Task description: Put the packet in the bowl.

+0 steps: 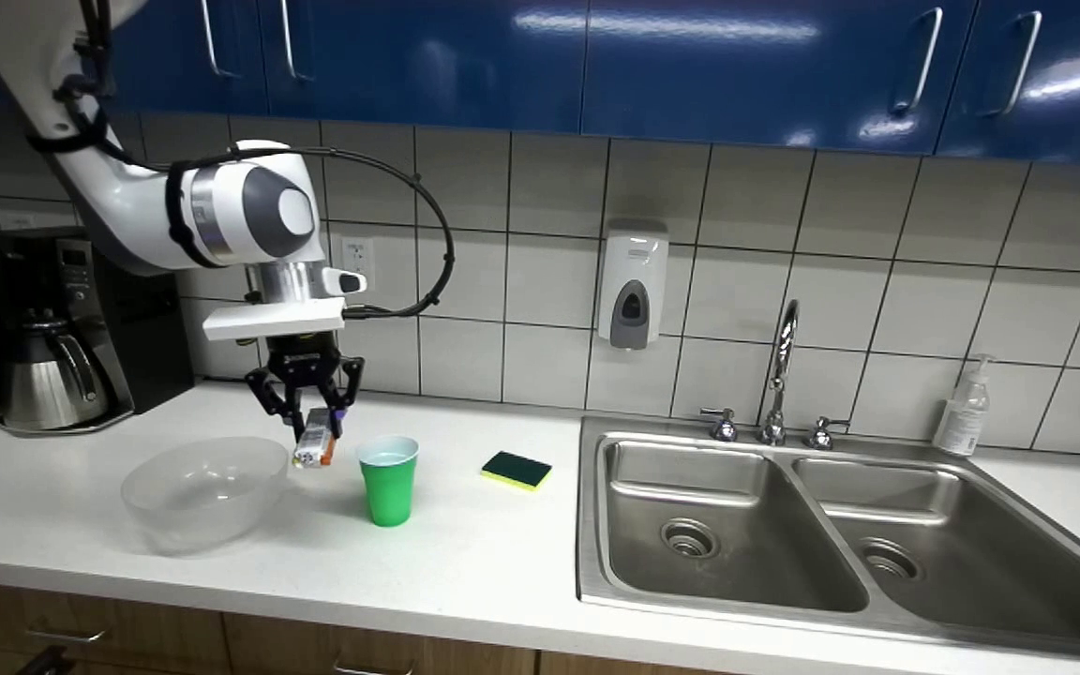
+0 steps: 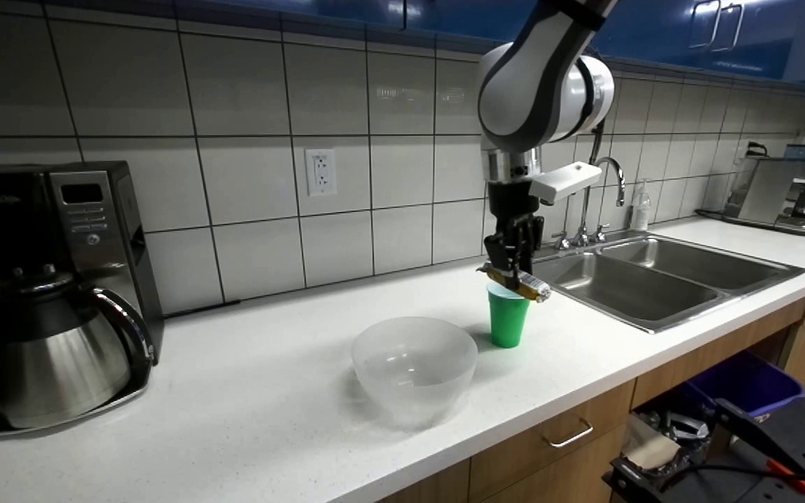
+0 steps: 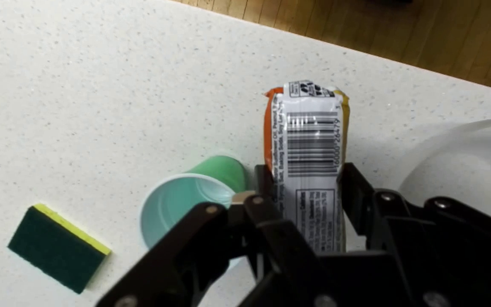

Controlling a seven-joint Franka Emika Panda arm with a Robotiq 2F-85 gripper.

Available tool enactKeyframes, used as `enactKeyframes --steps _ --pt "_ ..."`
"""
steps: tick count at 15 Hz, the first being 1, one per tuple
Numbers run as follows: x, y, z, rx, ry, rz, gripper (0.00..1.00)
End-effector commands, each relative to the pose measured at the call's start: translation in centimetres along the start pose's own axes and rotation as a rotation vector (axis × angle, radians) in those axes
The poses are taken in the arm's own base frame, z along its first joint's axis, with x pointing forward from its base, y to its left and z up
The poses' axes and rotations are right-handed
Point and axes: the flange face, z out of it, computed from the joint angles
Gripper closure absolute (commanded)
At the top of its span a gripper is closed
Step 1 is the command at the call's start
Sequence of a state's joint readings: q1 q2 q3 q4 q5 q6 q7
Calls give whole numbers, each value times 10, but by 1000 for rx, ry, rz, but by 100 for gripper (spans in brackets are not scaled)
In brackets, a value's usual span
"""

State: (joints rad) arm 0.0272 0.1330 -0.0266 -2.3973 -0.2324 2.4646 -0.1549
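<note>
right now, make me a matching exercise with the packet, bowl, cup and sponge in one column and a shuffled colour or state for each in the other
Column one
1. packet
2. bowl
3. cup
4. sponge

Column two
A. bright green outside, standing upright
B. gripped in the pincer
C. dark green on top, yellow along the edge
D. translucent, wide and round

Right pairs
1-B
2-D
3-A
4-C

Silvery-white snack packet (image 3: 311, 149), black-barcoded, edged orange and yellow; whitish bowl (image 2: 414, 377); green cup (image 1: 390, 487); dark-green-and-yellow scouring sponge (image 3: 58, 251); white, grey-speckled tabletop (image 3: 122, 85).
</note>
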Motion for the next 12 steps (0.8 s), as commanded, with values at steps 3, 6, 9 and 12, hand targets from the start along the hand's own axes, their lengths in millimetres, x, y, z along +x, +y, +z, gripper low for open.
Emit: enactKeyframes --steps 3,6,9,12 --pt "11 -60 -11 -39 -26 -72 82" --pt "19 -85 -5 -56 -44 -104 82" --pt "26 -106 5 -64 -62 -131 82" --pt "37 -125 18 -73 -76 -153 82"
